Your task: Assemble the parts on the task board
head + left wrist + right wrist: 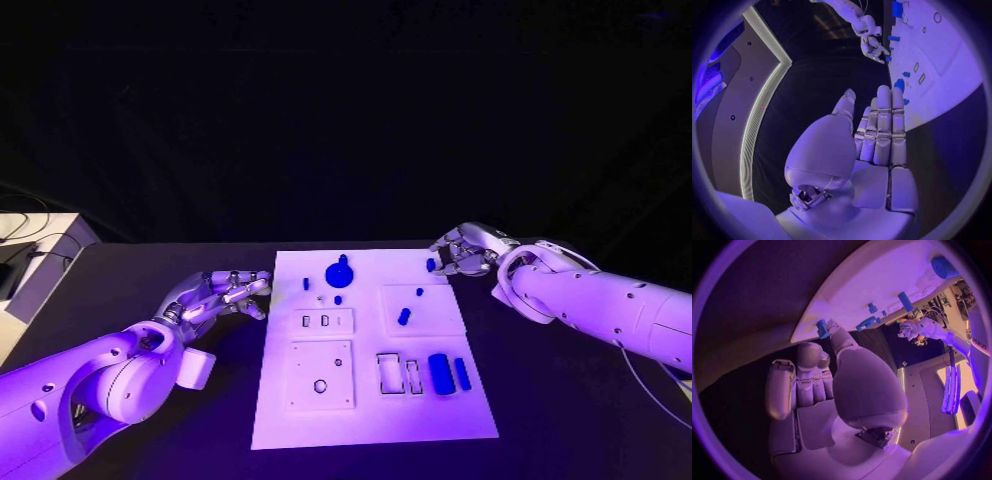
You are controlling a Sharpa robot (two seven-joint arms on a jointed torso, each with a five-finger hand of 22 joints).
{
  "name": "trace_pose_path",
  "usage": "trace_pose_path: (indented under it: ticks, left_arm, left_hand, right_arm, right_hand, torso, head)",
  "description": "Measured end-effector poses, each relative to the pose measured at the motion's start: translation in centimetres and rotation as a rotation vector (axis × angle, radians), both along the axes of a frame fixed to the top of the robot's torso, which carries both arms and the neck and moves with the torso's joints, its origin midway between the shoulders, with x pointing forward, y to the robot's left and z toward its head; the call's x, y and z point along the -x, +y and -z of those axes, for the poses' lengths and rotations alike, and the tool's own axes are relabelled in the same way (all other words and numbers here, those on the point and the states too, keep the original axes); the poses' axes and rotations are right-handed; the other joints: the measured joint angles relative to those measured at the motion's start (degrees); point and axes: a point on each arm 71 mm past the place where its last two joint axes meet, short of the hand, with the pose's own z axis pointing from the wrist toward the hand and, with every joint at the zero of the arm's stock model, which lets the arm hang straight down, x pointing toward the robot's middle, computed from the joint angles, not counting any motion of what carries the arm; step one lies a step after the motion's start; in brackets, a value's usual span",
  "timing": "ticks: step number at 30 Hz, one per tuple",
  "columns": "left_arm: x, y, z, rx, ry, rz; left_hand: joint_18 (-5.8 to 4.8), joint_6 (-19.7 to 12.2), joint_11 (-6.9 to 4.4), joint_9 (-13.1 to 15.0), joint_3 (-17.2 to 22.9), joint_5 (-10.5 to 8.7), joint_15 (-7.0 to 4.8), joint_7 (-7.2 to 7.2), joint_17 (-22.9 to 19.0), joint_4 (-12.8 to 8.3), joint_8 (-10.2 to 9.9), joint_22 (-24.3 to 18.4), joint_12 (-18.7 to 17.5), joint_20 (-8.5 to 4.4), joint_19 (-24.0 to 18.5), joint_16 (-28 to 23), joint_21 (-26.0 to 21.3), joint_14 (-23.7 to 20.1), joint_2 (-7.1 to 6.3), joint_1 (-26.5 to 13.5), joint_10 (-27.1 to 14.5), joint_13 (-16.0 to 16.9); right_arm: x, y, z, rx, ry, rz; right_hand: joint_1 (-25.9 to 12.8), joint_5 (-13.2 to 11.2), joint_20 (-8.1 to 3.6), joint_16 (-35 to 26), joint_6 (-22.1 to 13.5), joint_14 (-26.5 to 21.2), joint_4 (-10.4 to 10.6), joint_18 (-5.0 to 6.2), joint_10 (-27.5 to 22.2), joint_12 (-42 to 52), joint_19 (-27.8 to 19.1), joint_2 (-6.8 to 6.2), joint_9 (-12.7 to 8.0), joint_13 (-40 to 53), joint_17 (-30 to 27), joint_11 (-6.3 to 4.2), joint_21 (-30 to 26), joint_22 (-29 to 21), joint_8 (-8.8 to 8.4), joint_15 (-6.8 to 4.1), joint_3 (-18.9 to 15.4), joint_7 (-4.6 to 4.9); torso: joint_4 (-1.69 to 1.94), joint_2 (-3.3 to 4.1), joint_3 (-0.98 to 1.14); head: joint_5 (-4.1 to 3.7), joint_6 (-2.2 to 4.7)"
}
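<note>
black table [562, 420], white task board [368, 420]: your left hand [224, 295] lies open, empty; right hand [464, 252] reaches for a small blue part [431, 264].

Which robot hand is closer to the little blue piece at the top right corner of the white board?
The right hand. Its fingers are right beside the little blue piece, at the white board's far right corner. The left hand sits off the board's opposite edge.
</note>
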Motion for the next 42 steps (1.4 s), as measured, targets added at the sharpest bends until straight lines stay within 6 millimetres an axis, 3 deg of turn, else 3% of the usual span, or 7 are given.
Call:
trace_pose_path:
  ticks: [13, 24, 36, 38, 42]
  left_arm:
    - [0.0, -0.1, -0.3, 0.005, -0.007, 0.003]
    - [0.0, -0.1, -0.5, 0.007, -0.011, 0.003]
    - [-0.1, -0.1, -0.5, 0.007, -0.013, 0.003]
    - [-0.1, -0.1, -0.5, 0.007, -0.013, 0.003]
    - [-0.1, -0.1, -0.5, 0.007, -0.013, 0.002]
  left_hand:
    - [0.0, 0.0, 0.0, 0.0, -0.24, 0.0, -0.21, 0.0, 0.0, -0.24, 0.0, -0.11, 0.0, 0.0, 0.0, 0.0, 0.0, -0.21, 0.0, 0.0, 0.0, 0.0]
    - [0.0, 0.0, 0.0, 0.0, -0.24, 0.0, -0.2, 0.0, 0.0, -0.24, 0.0, -0.1, 0.0, 0.0, 0.0, 0.0, -0.01, -0.21, 0.0, 0.0, 0.0, 0.0]
    - [0.01, 0.0, 0.0, 0.0, -0.24, 0.0, -0.2, 0.0, 0.01, -0.23, 0.0, -0.1, 0.0, 0.0, 0.0, 0.0, -0.01, -0.21, 0.0, 0.0, 0.0, 0.0]
    - [0.01, 0.0, 0.0, 0.0, -0.24, 0.0, -0.2, 0.0, 0.01, -0.23, 0.0, -0.1, 0.0, 0.0, 0.0, 0.0, -0.01, -0.21, 0.0, 0.0, 0.0, 0.0]
    - [0.0, 0.0, 0.0, 0.0, -0.24, 0.0, -0.2, 0.0, 0.01, -0.23, 0.0, -0.1, 0.0, 0.0, 0.0, 0.0, -0.01, -0.2, 0.0, 0.0, 0.0, 0.0]
  right_arm:
    - [-0.3, 0.2, 0.7, 0.013, 0.035, -0.002]
    - [-0.4, 0.6, 1.0, 0.017, 0.057, -0.012]
    - [-0.5, 1.0, 1.1, 0.017, 0.069, -0.014]
    - [-0.6, 1.0, 1.1, 0.017, 0.07, -0.013]
    - [-0.6, 0.9, 1.1, 0.018, 0.071, -0.008]
  right_hand:
    - [0.49, 0.88, 0.0, 0.0, 0.4, 0.0, -0.19, 0.0, 0.01, 0.0, 0.0, 0.71, 0.0, 0.09, 0.22, 0.01, 0.0, -0.01, 0.0, 0.0, 0.19, -0.16]
    - [-0.43, 1.13, 0.0, -0.23, 1.28, 0.0, -2.17, 0.0, 0.11, 0.24, 0.0, 4.18, -0.06, 0.55, 0.48, 0.1, 0.0, -0.02, 0.0, 0.0, 2.66, -0.06]
    - [-1.19, 1.42, 0.0, -0.22, 1.66, 0.0, -3.43, 0.0, 0.39, 0.24, 0.0, 5.4, -0.06, 0.85, 0.64, -0.07, 0.23, 0.0, 0.0, 0.0, 5.01, -0.21]
    - [-1.39, 1.44, 0.0, -0.23, 2.09, 0.0, -3.49, -0.01, 0.44, 0.24, 0.0, 5.59, -0.06, 0.86, 0.64, -0.03, 0.23, 0.02, 0.0, 0.0, 5.07, -0.31]
    - [-1.68, 1.76, 0.0, -0.25, 3.3, 0.01, -3.44, 0.0, 0.24, 0.24, 0.0, 5.91, -0.06, 0.89, 0.64, -0.26, 0.23, 0.02, 0.26, 0.0, 5.49, -1.39]
  torso:
    - [0.04, -0.06, -0.1]
    - [-0.05, -0.07, -0.1]
    - [-0.03, -0.07, -0.1]
    - [-0.05, -0.07, -0.1]
    - [-0.07, -0.07, -0.1]
  head:
    - [-0.13, -0.46]
    - [-0.12, -0.51]
    - [-0.19, -0.55]
    - [-0.19, -0.58]
    - [-0.13, -0.66]
